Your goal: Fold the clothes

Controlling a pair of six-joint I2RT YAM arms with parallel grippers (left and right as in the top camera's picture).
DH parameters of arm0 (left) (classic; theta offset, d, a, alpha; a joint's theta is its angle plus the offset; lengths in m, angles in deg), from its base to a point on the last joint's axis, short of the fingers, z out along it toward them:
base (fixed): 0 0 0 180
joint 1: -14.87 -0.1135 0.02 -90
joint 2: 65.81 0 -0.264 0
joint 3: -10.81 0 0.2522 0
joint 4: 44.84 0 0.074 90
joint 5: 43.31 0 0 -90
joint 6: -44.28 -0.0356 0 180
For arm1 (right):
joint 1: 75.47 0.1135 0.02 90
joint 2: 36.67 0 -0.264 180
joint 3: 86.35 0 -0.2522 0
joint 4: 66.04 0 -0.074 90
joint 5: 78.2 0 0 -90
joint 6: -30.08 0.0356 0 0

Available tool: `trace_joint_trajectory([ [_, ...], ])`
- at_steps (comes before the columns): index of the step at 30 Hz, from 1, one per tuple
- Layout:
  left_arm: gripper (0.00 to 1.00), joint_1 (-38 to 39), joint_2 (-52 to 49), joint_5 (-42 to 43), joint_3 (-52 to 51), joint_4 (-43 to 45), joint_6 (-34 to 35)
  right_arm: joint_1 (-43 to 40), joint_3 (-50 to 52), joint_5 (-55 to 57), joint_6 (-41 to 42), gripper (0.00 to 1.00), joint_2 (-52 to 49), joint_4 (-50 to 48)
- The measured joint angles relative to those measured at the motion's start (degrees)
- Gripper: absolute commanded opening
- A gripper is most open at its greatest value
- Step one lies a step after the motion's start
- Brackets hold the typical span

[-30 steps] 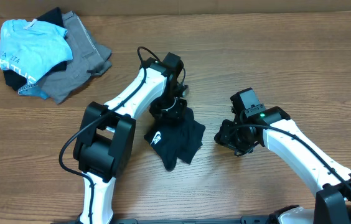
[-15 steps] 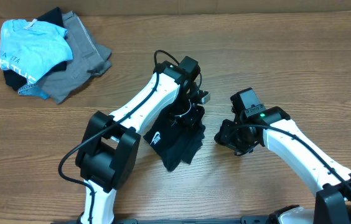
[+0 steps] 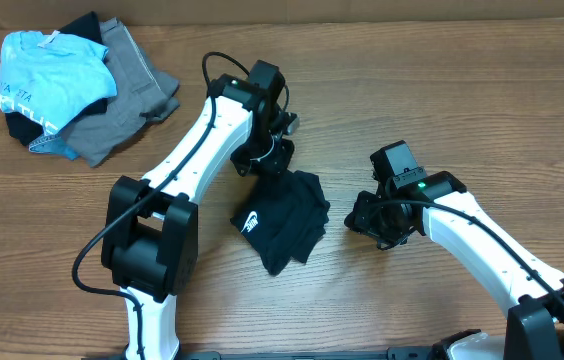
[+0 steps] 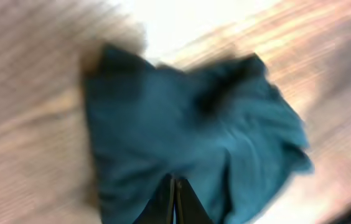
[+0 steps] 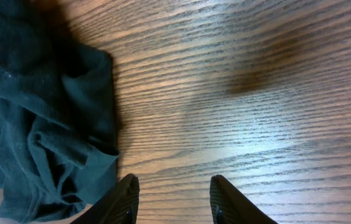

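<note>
Black T-shirt (image 3: 284,215) lies bunched, left gripper (image 4: 173,200) tilted over its far edge, pressed together, right gripper (image 5: 172,199) spread low beside it.

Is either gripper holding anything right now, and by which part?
Right gripper: nothing, jaws open over the table beside the black shirt. Left gripper: jaws shut above the shirt; the blurred view cannot show whether they pinch any cloth.
</note>
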Motion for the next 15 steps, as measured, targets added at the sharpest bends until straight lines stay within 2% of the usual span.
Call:
trace_joint_trajectory([
  [3, 0.04, 0.3, 0.0, -0.1, -4.2, 3.6, 0.0, 0.0, 0.0, 0.0, 0.8, 0.41, 0.0, 0.2],
  [6, 0.04, 0.5, 0.0, 3.4, -7.1, 5.0, 0.0, 0.0, 0.0, 0.0, 1.2, 0.41, 0.0, 0.2],
  [15, 0.04, 6.4, 0.0, 23.9, -7.9, 6.9, -2.5, 0.0, 0.0, 0.0, 1.5, 0.41, 0.0, 0.4],
])
